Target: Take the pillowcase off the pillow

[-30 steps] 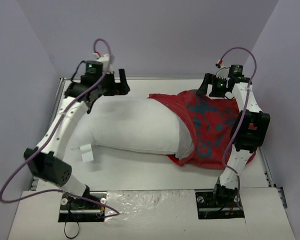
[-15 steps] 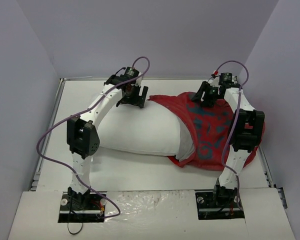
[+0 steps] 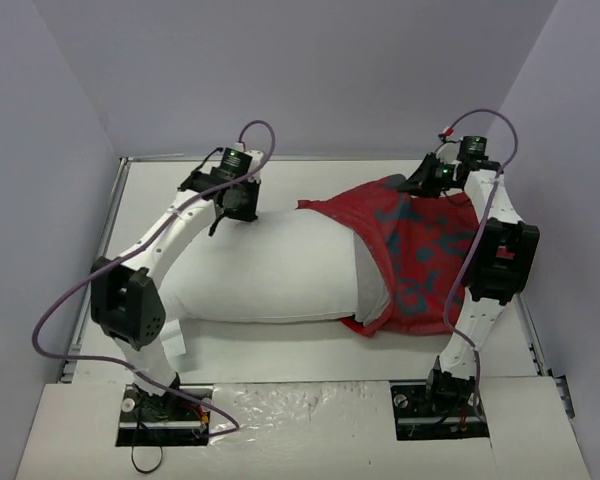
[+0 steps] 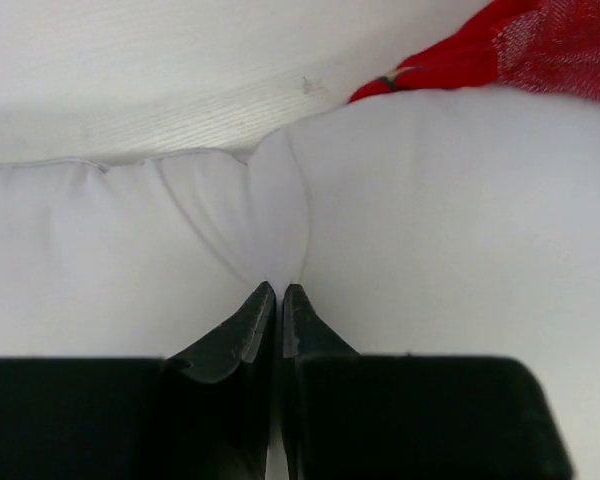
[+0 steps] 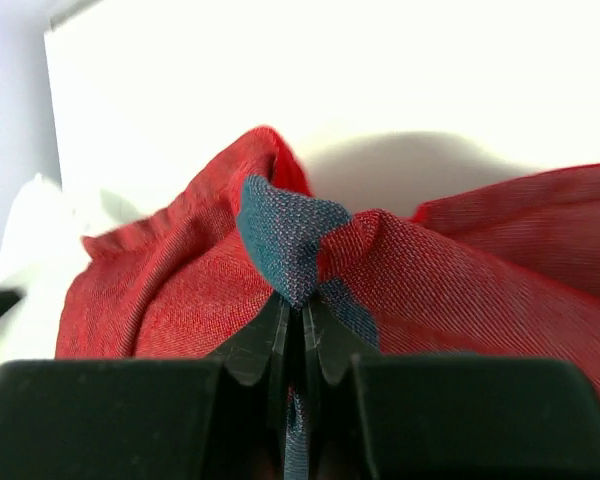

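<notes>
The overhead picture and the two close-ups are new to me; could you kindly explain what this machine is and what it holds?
These are two white robot arms bolted at the near edge of a white table, each with a two-finger gripper. The wide picture comes from a fixed camera above and behind them; each close-up from a wrist camera. On the table lies a plump white pillow, its right end inside a bright red printed fabric pillowcase. The left gripper is shut, pinching a fold of the pillow; the right gripper is shut on a bunched fold of the pillowcase.
</notes>
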`<state>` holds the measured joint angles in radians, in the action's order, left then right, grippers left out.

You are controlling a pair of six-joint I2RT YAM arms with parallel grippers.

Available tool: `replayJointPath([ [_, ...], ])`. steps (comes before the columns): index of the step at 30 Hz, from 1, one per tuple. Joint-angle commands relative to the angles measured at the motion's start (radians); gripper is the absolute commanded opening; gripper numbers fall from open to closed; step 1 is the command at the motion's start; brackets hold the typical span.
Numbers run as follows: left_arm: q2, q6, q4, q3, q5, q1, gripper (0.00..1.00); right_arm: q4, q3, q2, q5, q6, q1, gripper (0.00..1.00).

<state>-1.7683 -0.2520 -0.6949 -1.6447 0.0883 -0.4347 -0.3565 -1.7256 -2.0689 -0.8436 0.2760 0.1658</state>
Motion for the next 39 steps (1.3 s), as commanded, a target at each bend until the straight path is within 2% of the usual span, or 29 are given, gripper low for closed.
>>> replayJointPath([
  [1,0.172,0.007,-0.062,0.034,-0.052,0.117,0.02,0.021,-0.11,0.069,-0.002,-0.078,0.122,0.0],
  [6,0.276,0.011,-0.046,0.149,0.024,0.316,0.02,0.062,-0.089,0.154,0.066,-0.116,0.216,0.0],
  [11,0.34,0.011,-0.017,0.265,0.079,0.43,0.02,0.111,-0.04,0.256,0.078,-0.133,0.207,0.0],
  [15,0.371,-0.024,0.006,0.272,0.103,0.536,0.02,0.149,-0.045,0.314,0.083,-0.146,0.173,0.0],
  [17,0.374,-0.058,0.043,0.257,0.152,0.548,0.02,0.152,-0.049,0.329,0.069,-0.161,0.146,0.0],
  [20,0.371,-0.212,0.112,0.243,0.182,0.547,0.02,0.198,-0.055,0.368,0.049,-0.192,0.106,0.0],
  [22,0.395,-0.283,0.153,0.25,0.142,0.55,0.02,0.256,-0.046,0.429,0.06,-0.198,0.092,0.0],
  [25,0.434,-0.4,0.205,0.256,0.033,0.582,0.02,0.462,-0.017,0.521,0.121,-0.183,0.077,0.0],
  [27,0.458,-0.475,0.221,0.26,-0.014,0.606,0.02,0.533,0.006,0.559,0.168,-0.161,0.075,0.0],
  [31,0.478,-0.553,0.235,0.253,-0.078,0.643,0.02,0.721,0.107,0.641,0.317,-0.083,0.067,0.0],
  [33,0.471,-0.585,0.242,0.252,-0.078,0.646,0.02,0.752,0.121,0.658,0.343,-0.051,0.054,0.0],
  [39,0.423,-0.584,0.307,0.296,0.048,0.598,0.02,0.807,0.167,0.676,0.371,0.008,0.018,0.0],
])
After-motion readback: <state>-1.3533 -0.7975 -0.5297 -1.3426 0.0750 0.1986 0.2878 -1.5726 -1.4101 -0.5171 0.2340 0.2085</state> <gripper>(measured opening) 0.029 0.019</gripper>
